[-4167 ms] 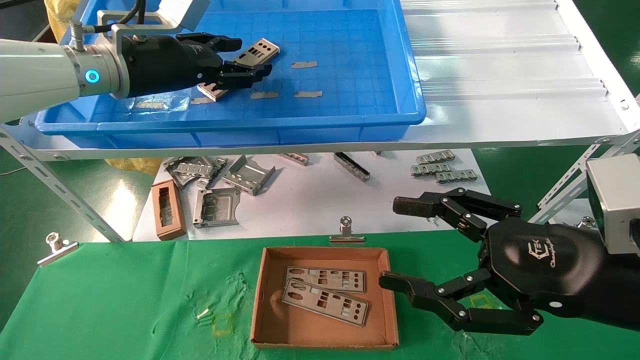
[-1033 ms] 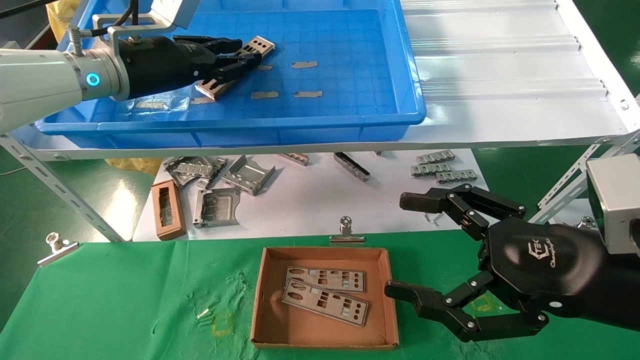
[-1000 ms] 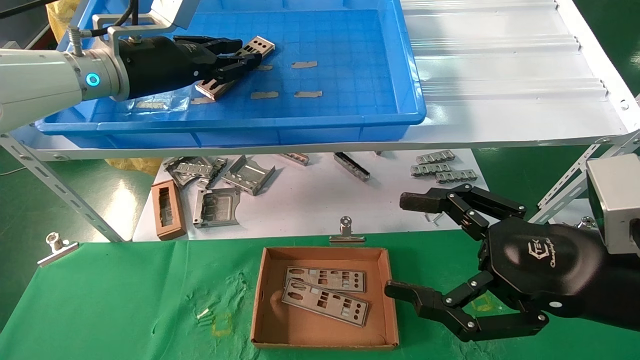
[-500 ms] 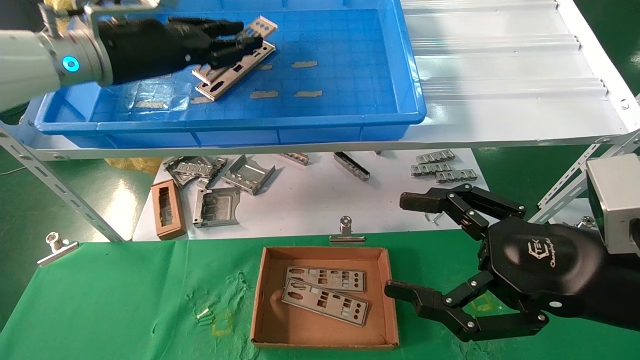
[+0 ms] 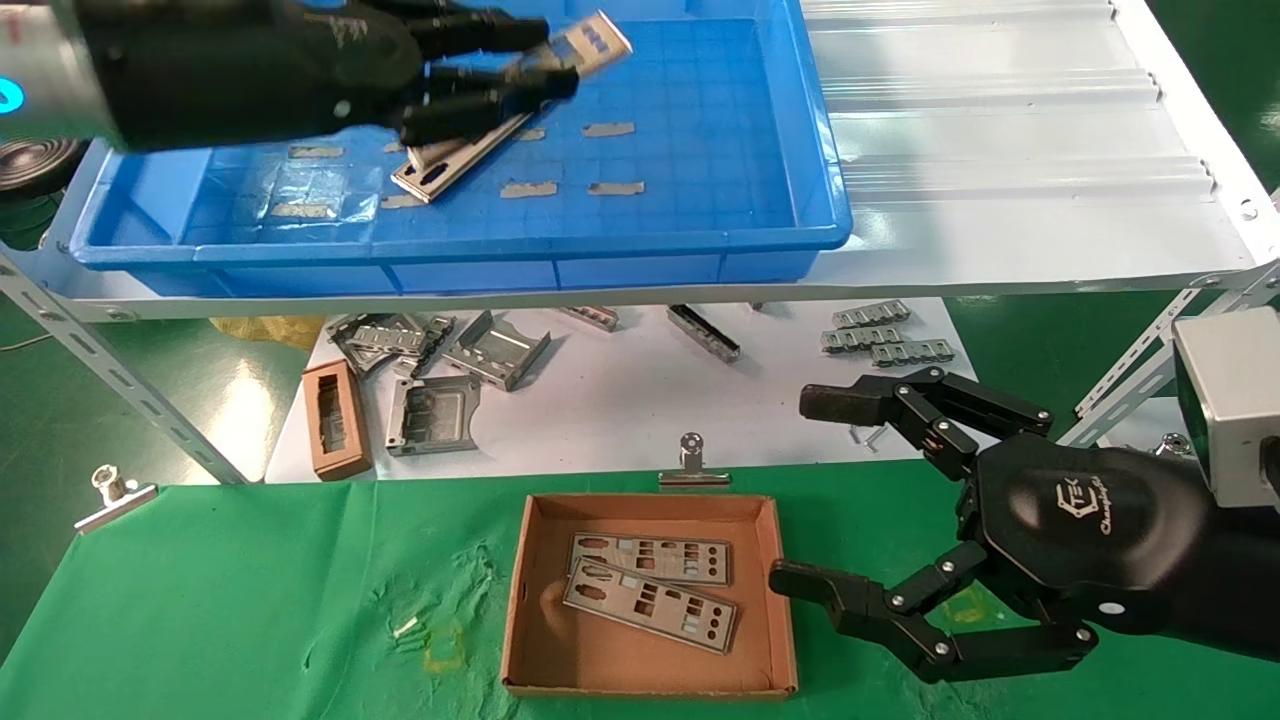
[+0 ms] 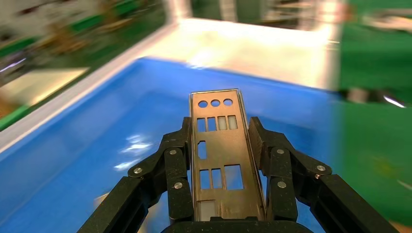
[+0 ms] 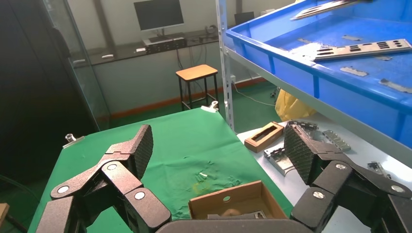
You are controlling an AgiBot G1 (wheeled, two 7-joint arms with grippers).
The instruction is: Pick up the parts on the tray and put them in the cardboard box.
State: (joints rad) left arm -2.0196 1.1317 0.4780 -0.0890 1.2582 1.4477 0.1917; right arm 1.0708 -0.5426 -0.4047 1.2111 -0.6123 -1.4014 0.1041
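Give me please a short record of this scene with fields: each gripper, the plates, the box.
left gripper: shut on a metal plate, lifted above the blue tray
right gripper: open, idle beside the cardboard box
plates left in tray: at least one
plates in box: two, overlapping

Readable marks: one logo only.
The right claw carries a white "TEK" logo on its black housing, with slanted script beneath too small to read.
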